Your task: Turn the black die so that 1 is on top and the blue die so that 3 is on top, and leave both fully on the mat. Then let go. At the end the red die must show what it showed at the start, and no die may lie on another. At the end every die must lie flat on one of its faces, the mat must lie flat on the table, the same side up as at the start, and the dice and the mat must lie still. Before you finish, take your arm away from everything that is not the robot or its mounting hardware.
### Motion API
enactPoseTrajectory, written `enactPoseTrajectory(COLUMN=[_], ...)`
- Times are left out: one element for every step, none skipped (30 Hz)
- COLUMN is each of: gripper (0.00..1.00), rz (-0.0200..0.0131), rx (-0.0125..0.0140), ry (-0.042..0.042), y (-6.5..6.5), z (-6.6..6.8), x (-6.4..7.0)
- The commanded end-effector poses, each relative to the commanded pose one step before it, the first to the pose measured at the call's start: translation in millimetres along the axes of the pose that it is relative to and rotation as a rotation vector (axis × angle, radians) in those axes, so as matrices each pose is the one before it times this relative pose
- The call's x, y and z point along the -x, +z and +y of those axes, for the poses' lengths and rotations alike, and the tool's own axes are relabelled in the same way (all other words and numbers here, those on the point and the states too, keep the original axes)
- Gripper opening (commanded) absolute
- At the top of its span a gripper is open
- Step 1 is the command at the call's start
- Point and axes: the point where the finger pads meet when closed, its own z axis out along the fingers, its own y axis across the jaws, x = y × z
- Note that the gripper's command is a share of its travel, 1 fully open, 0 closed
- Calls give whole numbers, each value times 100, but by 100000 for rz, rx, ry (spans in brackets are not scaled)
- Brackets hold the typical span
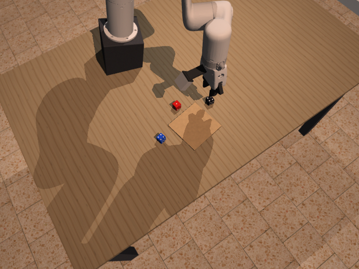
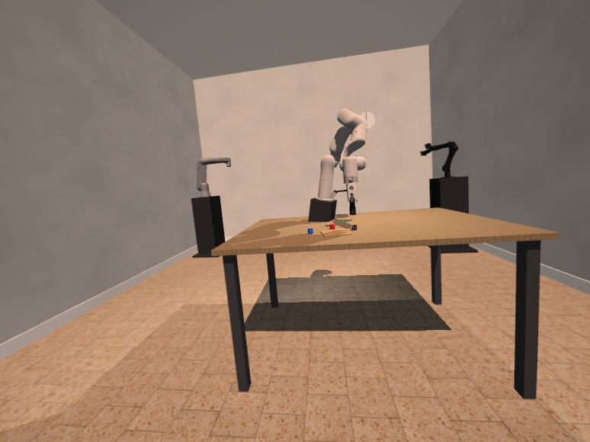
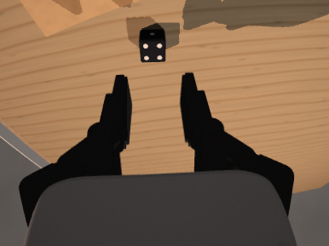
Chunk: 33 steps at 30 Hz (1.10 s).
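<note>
Fingers parted with nothing between them, the gripper (image 1: 213, 93) (image 2: 352, 212) (image 3: 155, 88) in the wrist view points at the black die (image 1: 209, 100) (image 2: 354, 227) (image 3: 152, 50), upper centre, which shows four pips and, on the darker face, one. I judge this the approach: centre the die, keep both pads square to its sides, and descend before squeezing. The mat (image 1: 179, 125) (image 2: 326, 233) (image 3: 47, 22) fills the upper left.

In the top view, the black die sits just off the mat's upper right edge, the red die (image 1: 176, 105) (image 2: 331, 226) off its upper left and the blue die (image 1: 161, 137) (image 2: 310, 231) lower left. Swinging in from the right should spare the red one.

In the exterior view, the fingertips hang above the table (image 1: 254, 71) (image 2: 418, 225) (image 3: 256, 67); its edges look well apart from the work.
</note>
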Motion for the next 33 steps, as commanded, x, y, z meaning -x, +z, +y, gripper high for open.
enactPoseTrajectory(gripper=[42, 42, 42, 42, 42, 42, 42, 42, 42, 42, 42, 42, 42, 42, 42, 42, 42, 42, 42, 42, 42, 42, 42, 42, 42, 42, 42, 42, 42, 42, 42, 42, 42], rz=[-141, 0, 0, -1, -1, -1, -2, -2, -3, -3, -3, -4, -4, 0, 0, -5, -1, 0, 0, 0, 0, 0, 0, 0, 0, 0, 0, 0, 0, 0, 0, 0, 0], rx=[-257, 0, 0, -1, -1, -1, -1, -2, -2, -2, -2, -2, -1, 0, 0, -1, -2, -1, 0, 1, 2, -2, -1, 1, 1, -2, 1, 2, -2, 0, 0, 0, 2], ry=[62, 0, 0, 0, -1, -1, -1, -1, -1, -1, -1, -1, -1, 0, 0, 0, -1, -1, 0, 1, 2, -2, -1, 1, 0, -1, 0, 2, -2, 0, 0, 0, 1], y=[-80, 4, 7, 11, 15, 21, 27, 33, 40, 47, 54, 61, 69, 0, 0, 76, 86, 94, 102, 109, 116, 123, 130, 136, 141, 147, 152, 156, 160, 162, 0, 0, 165], z=[-119, 0, 0, 0, 0, 0, 0, -1, -1, 0, 0, 0, 0, 0, 0, 1, -1, -1, -1, 0, 1, -2, -1, 0, 0, -2, 0, 0, -3, -1, 0, 0, 0], x=[32, 0, 0, 0, 0, 0, 0, 0, 0, 0, 0, 0, -1, 0, 0, -1, 0, 0, -1, -1, -1, 0, -1, -1, -1, 0, -1, -1, 0, -1, 0, 0, -1])
